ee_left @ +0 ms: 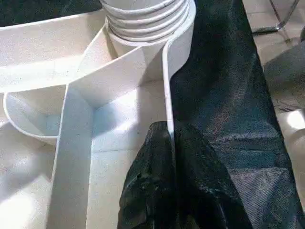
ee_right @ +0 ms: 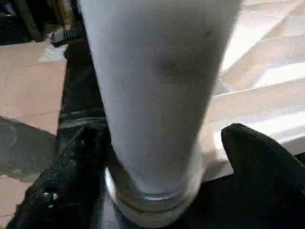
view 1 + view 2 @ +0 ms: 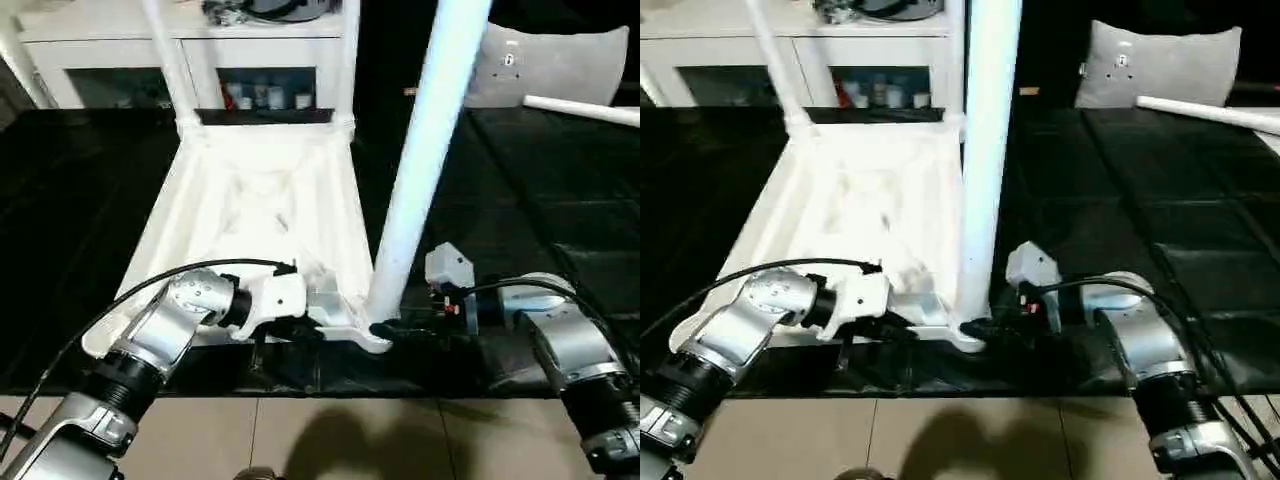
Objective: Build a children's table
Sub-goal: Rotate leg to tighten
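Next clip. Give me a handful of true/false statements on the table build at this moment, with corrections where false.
1. The tabletop lies with its ribbed underside up. True.
2. The right gripper is at the base of an upright leg at the near corner. True.
3. The left gripper is holding a leg. False: it pinches the tabletop's rim.
4. No legs stand at the far corners. False: two far legs stand there.
5. A spare leg lies on the black cover at the right. True.
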### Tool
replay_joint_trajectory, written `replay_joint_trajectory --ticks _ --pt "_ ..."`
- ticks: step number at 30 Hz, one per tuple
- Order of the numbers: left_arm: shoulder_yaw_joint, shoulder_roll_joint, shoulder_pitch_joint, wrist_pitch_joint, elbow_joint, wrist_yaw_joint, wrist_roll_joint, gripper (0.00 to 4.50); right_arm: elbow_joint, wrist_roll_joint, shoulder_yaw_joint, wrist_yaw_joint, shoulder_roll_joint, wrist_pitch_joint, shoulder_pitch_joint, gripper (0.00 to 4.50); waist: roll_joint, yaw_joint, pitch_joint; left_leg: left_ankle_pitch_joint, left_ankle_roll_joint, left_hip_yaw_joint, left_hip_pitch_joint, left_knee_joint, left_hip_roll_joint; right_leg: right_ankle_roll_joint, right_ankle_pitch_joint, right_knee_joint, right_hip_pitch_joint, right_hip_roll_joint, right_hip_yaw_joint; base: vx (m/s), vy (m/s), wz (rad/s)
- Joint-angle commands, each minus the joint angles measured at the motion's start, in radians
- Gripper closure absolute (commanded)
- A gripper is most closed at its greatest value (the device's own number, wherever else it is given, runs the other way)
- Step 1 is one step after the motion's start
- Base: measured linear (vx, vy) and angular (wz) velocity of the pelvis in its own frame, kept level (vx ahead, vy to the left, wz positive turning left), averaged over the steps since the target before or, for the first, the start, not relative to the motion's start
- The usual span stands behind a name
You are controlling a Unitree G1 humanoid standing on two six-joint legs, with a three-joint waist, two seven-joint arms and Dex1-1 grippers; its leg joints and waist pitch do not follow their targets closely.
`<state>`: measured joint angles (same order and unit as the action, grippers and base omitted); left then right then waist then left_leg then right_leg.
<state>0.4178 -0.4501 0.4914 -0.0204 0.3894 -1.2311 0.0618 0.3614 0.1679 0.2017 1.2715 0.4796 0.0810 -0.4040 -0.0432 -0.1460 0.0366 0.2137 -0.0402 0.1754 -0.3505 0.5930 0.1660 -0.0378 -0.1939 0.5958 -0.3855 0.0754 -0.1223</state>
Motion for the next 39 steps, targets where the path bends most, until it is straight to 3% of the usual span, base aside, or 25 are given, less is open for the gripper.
replay_joint_trajectory --ticks 1,10,16,18,20,21,22,23,24,27,29,30,31,32,33,35,36,38,39 --pt "0.057 -0.002 -0.008 -0.018 -0.001 -0.05 0.024 4.5 0.009 0.009 0.009 0.016 0.001 -0.008 -0.016 0.79 0.009 0.003 -0.057 0.104 0.087 -0.027 -0.001 -0.064 0.081 -0.184 -0.172 -0.064 0.052 0.102 0.073 0.0 0.0 0.0" --pt "0.056 -0.003 -0.013 -0.031 0.006 -0.054 0.02 4.5 0.033 0.007 0.025 0.035 -0.018 -0.002 -0.021 1.61 0.013 0.003 -0.058 0.084 0.094 -0.027 -0.002 -0.062 0.081 -0.18 -0.164 -0.062 0.052 0.101 0.073 0.0 0.0 0.0" --pt "0.036 0.005 -0.042 0.012 -0.025 -0.048 -0.011 4.5 -0.027 0.058 0.015 0.036 -0.048 0.071 0.021 1.81 0.006 0.003 -0.059 0.077 0.096 -0.028 -0.003 -0.061 0.083 -0.181 -0.148 -0.059 0.051 0.101 0.073 0.0 0.0 0.0" --pt "0.028 0.012 -0.05 0.035 -0.039 -0.03 -0.016 4.5 -0.038 0.057 0.01 0.0 -0.063 0.099 0.027 1.83 0.009 0.003 -0.059 0.081 0.096 -0.029 -0.003 -0.063 0.083 -0.182 -0.144 -0.059 0.052 0.101 0.072 0.0 0.0 0.0" --pt "0.019 0.02 -0.057 0.061 -0.054 -0.007 -0.02 4.5 -0.041 0.046 0.006 -0.05 -0.08 0.124 0.03 1.85 0.005 0.006 -0.056 0.093 0.084 -0.029 -0.002 -0.066 0.083 -0.18 -0.174 -0.063 0.051 0.101 0.072 0.0 0.0 0.0" --pt "0.016 0.023 -0.06 0.069 -0.059 0.0 -0.021 4.5 -0.042 0.042 0.005 -0.064 -0.085 0.129 0.031 1.85 0.007 0.009 -0.051 0.124 0.074 -0.028 -0.002 -0.068 0.081 -0.167 -0.229 -0.073 0.05 0.101 0.071 0.0 0.0 0.0" --pt "0.001 0.049 -0.068 0.123 -0.079 0.056 -0.021 4.5 -0.025 0.023 -0.011 -0.161 -0.13 0.138 0.025 1.85 0.002 0.011 -0.051 0.143 0.059 -0.029 -0.001 -0.07 0.079 -0.152 -0.278 -0.076 0.051 0.103 0.072 0.0 0.0 0.0" --pt "0.001 0.049 -0.068 0.123 -0.079 0.056 -0.021 4.5 -0.025 0.023 -0.011 -0.161 -0.13 0.138 0.025 1.86 0.003 0.014 -0.048 0.153 0.05 -0.029 0.0 -0.073 0.08 -0.147 -0.299 -0.08 0.048 0.104 0.073 0.0 0.0 0.0" --pt "-0.019 0.085 -0.082 0.197 -0.111 0.128 -0.023 4.5 -0.001 0.0 -0.038 -0.305 -0.194 0.171 0.014 1.86 0.005 0.022 -0.047 0.168 0.032 -0.033 0.0 -0.077 0.08 -0.136 -0.336 -0.082 0.052 0.103 0.071 0.0 0.0 0.0" --pt "-0.031 0.155 -0.099 0.298 -0.171 0.238 -0.011 4.5 0.02 -0.048 -0.051 -0.497 -0.275 0.249 -0.014 1.86 0.008 0.056 -0.04 0.228 -0.001 -0.038 0.003 -0.083 0.072 -0.103 -0.458 -0.099 0.051 0.103 0.065 0.0 0.0 0.0" --pt "-0.035 0.207 -0.097 0.331 -0.183 0.305 0.004 4.5 0.05 -0.066 -0.067 -0.608 -0.331 0.245 -0.036 1.86 0.007 0.072 -0.039 0.237 0.0 -0.04 -0.004 -0.082 0.068 -0.086 -0.48 -0.103 0.052 0.102 0.065 0.0 0.0 0.0" --pt "-0.035 0.222 -0.097 0.34 -0.187 0.323 0.009 4.5 0.06 -0.072 -0.071 -0.644 -0.348 0.241 -0.044 1.86 0.006 0.081 -0.039 0.244 0.001 -0.037 0.002 -0.079 0.065 -0.084 -0.49 -0.11 0.044 0.101 0.065 0.0 0.0 0.0" --pt "-0.034 0.24 -0.095 0.348 -0.19 0.343 0.015 4.5 0.074 -0.079 -0.076 -0.682 -0.366 0.229 -0.052 1.86 0.015 0.085 -0.04 0.238 0.009 -0.037 0.001 -0.077 0.062 -0.082 -0.49 -0.112 0.046 0.101 0.065 0.0 0.0 0.0" --pt "-0.033 0.257 -0.092 0.351 -0.188 0.363 0.021 4.5 0.088 -0.07 -0.08 -0.688 -0.379 0.211 -0.058 1.86 0.013 0.086 -0.04 0.229 0.012 -0.037 -0.001 -0.078 0.062 -0.084 -0.482 -0.11 0.046 0.101 0.065 0.0 0.0 0.0" --pt "-0.032 0.264 -0.09 0.355 -0.188 0.373 0.025 4.5 0.088 -0.067 -0.082 -0.676 -0.382 0.199 -0.057 1.3 0.012 0.085 -0.04 0.225 0.021 -0.036 0.002 -0.076 0.063 -0.084 -0.469 -0.111 0.042 0.099 0.067 0.0 0.0 0.0" --pt "-0.031 0.267 -0.087 0.361 -0.189 0.383 0.035 4.5 0.082 -0.062 -0.098 -0.67 -0.389 0.187 -0.051 1.16 0.01 0.081 -0.043 0.211 0.035 -0.033 0.003 -0.075 0.065 -0.095 -0.429 -0.107 0.041 0.099 0.071 0.0 0.0 0.0" --pt "-0.031 0.255 -0.084 0.36 -0.186 0.389 0.049 4.5 0.063 -0.059 -0.103 -0.656 -0.383 0.186 -0.04 1.13 0.009 0.079 -0.046 0.184 0.043 -0.034 -0.002 -0.076 0.068 -0.108 -0.372 -0.098 0.046 0.098 0.072 0.0 0.0 0.0" --pt "-0.03 0.247 -0.083 0.361 -0.186 0.392 0.057 4.5 0.05 -0.058 -0.101 -0.649 -0.377 0.185 -0.034 0.94 0.008 0.072 -0.051 0.141 0.052 -0.031 0.001 -0.072 0.073 -0.141 -0.268 -0.086 0.042 0.096 0.075 0.0 0.0 0.0" --pt "-0.031 0.232 -0.082 0.359 -0.18 0.397 0.068 4.5 0.031 -0.057 -0.097 -0.632 -0.361 0.176 -0.02 0.82 0.002 0.065 -0.054 0.104 0.062 -0.031 -0.002 -0.069 0.074 -0.16 -0.201 -0.077 0.046 0.095 0.075 0.0 0.0 0.0"
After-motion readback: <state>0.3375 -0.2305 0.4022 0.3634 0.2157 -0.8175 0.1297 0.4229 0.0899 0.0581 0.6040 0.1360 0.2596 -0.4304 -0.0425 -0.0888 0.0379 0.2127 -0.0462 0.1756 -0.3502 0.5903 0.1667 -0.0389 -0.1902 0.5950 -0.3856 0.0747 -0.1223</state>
